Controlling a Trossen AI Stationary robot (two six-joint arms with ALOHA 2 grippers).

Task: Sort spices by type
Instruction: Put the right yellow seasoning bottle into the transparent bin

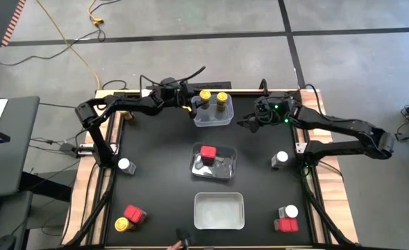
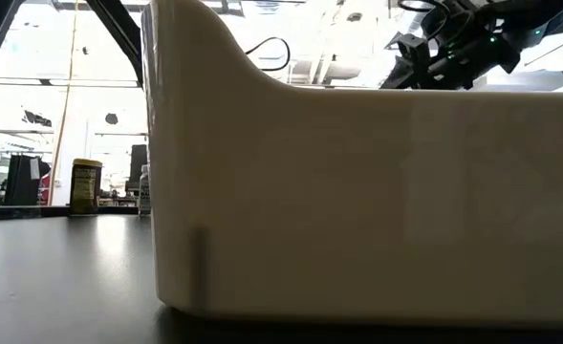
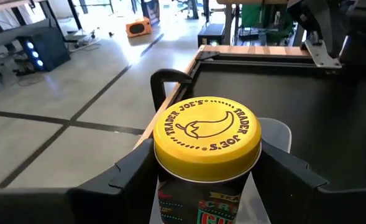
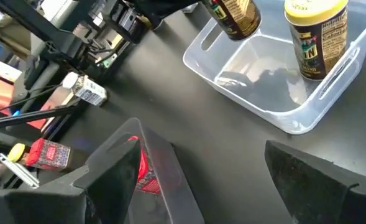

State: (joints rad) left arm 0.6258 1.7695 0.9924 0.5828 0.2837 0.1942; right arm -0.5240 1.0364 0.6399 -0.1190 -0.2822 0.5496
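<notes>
My left gripper [image 1: 198, 103] is shut on a yellow-capped amber spice jar [image 3: 207, 134] over the far clear tub [image 1: 213, 117]. A second yellow-capped jar [image 4: 316, 37] stands on its base inside that tub. My right gripper [image 1: 249, 123] hovers open just right of the tub, with nothing between its fingers [image 4: 117, 168]. A red tin [image 1: 207, 153] sits in the middle tub [image 1: 221, 172]. Loose on the table stand white-capped jars [image 1: 126, 166] [image 1: 282, 159] [image 1: 290, 212], red tins [image 1: 134, 214] [image 1: 286, 225] and a yellow-capped jar [image 1: 121, 224]. My left gripper pinches the jar between its two fingers [image 3: 130, 177], on the jar's body just under the yellow cap [image 3: 170, 180]. The fingers come roughly level from the table's left side. The jar hangs slightly tilted, its base [image 4: 242, 25] above the tub's left end.
An empty tub [image 1: 219, 210] stands near the front edge and fills most of the low view [image 2: 357, 191]. Wooden rails [image 1: 107, 92] frame the black table. Bare black surface lies between the three tubs and the loose jars at both sides.
</notes>
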